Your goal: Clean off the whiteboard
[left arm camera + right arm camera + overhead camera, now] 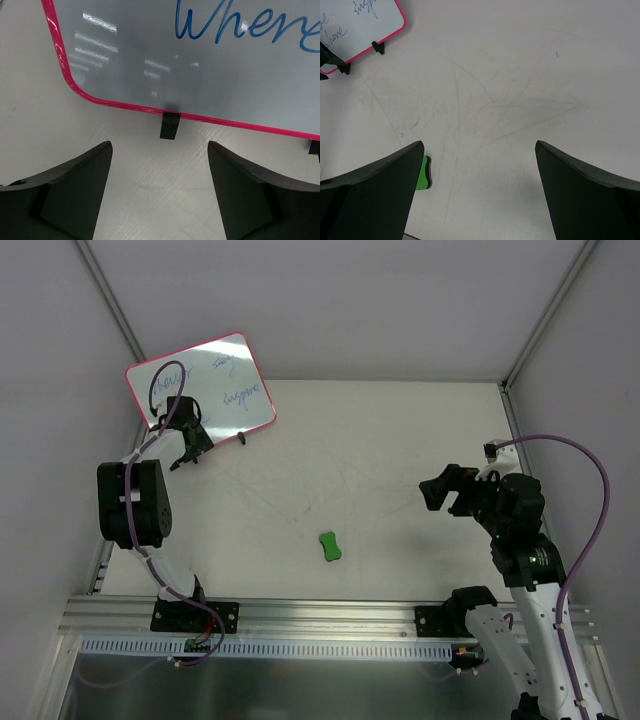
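Pink-framed whiteboard at twelve o'clock of your spread left hand; clip that black foot and it possibly tips, stand hidden.

A white table, scuffed with faint grey scratches, sits inside an enclosure of plain pale walls joined by thin metal corner posts. A slotted aluminium rail runs along its near edge. The light is soft and even, probably from overhead.
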Controlling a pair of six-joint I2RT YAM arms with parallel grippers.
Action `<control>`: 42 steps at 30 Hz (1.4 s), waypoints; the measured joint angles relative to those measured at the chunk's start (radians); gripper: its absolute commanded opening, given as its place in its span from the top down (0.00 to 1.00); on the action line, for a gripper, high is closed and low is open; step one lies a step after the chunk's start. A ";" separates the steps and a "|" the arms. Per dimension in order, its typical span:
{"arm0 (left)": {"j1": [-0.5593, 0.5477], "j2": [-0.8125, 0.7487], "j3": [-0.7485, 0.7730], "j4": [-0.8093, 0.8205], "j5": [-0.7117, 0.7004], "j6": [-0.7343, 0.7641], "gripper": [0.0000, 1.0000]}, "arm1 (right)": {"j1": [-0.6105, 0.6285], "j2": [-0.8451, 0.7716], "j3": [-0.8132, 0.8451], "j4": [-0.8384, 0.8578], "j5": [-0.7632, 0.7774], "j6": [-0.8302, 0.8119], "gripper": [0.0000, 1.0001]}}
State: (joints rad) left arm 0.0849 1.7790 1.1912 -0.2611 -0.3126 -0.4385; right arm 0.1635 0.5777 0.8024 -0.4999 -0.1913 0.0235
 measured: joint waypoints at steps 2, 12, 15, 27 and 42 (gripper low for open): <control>0.000 0.014 0.000 0.003 0.005 -0.006 0.25 | 0.000 0.000 0.000 0.000 -0.002 0.000 0.01; 0.000 0.069 0.031 0.016 0.017 -0.017 0.38 | 0.000 0.001 0.000 0.000 -0.004 0.000 0.01; 0.000 0.093 0.052 0.018 0.018 -0.013 0.44 | 0.000 0.002 0.000 0.000 -0.004 0.000 0.01; 0.005 0.145 0.108 0.000 0.040 0.045 0.84 | 0.000 0.001 0.000 -0.007 -0.003 -0.001 0.01; -0.059 0.085 0.055 0.010 0.058 -0.010 1.00 | 0.000 -0.003 0.000 -0.007 0.019 -0.009 0.01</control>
State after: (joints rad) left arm 0.0257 1.8641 1.2461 -0.2508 -0.2543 -0.4488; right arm 0.1635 0.5751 0.8024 -0.5072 -0.1726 0.0143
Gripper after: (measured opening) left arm 0.147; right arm 0.991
